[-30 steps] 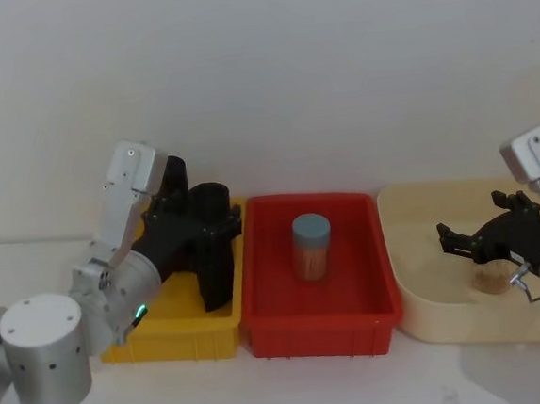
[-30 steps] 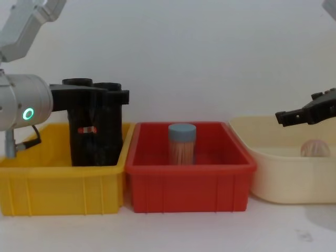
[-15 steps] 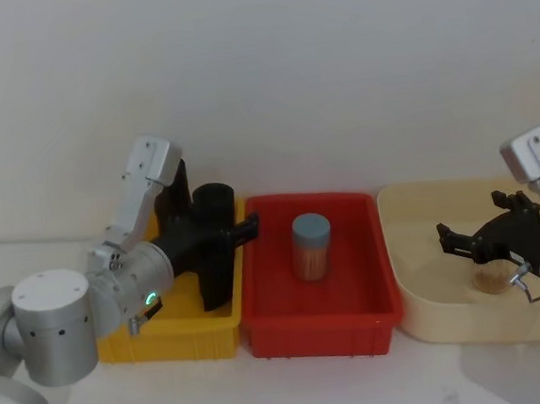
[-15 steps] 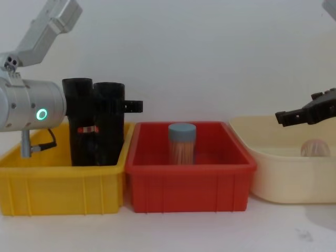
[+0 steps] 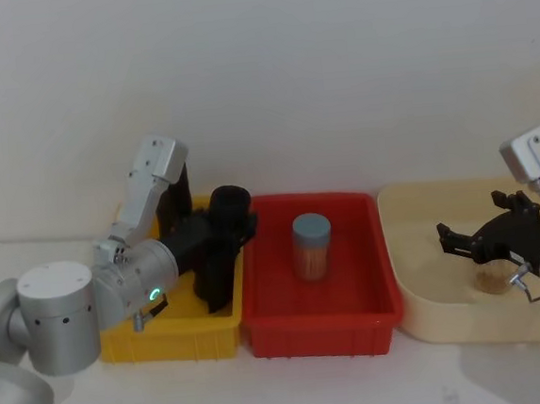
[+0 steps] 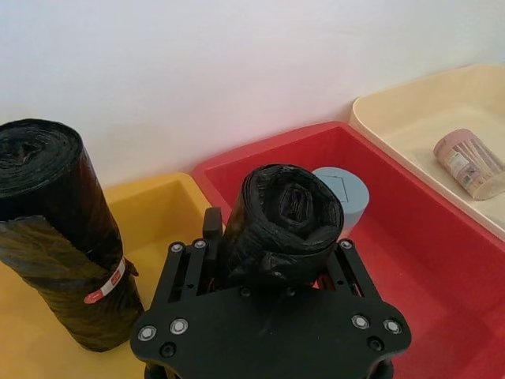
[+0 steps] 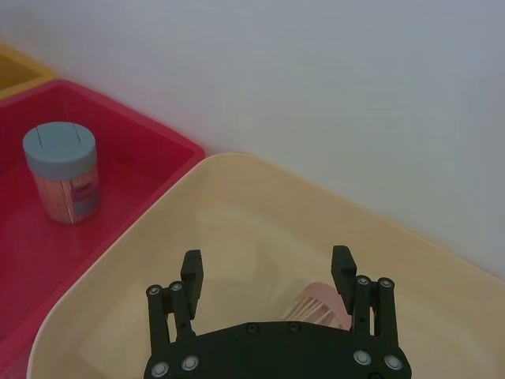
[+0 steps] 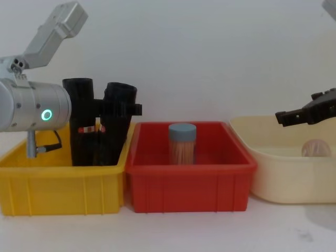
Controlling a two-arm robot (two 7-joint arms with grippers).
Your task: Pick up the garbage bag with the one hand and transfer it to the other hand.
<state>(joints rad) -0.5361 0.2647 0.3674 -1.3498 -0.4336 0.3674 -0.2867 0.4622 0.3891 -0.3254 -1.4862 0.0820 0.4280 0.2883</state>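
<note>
My left gripper (image 5: 229, 230), on the arm with the green ring light, is closing on a black garbage bag roll (image 5: 218, 277) in the yellow bin (image 5: 168, 336). The roll (image 8: 113, 142) leans with its top toward the red bin and its foot still inside the yellow bin. In the left wrist view the fingers (image 6: 211, 227) flank the glossy roll (image 6: 284, 217). A second black roll (image 6: 59, 237) with a red label stands upright beside it. My right gripper (image 5: 463, 242) hangs open over the cream tub (image 5: 431, 315), holding nothing (image 7: 267, 264).
The red bin (image 5: 357, 331) in the middle holds an upright clear jar of toothpicks (image 5: 313, 245) with a blue-grey lid. A pinkish jar (image 7: 316, 304) lies in the cream tub under my right gripper. A white wall stands close behind all three containers.
The left gripper has moved onto the right-hand roll and tipped its top toward the red bin. The right arm has stayed still.
</note>
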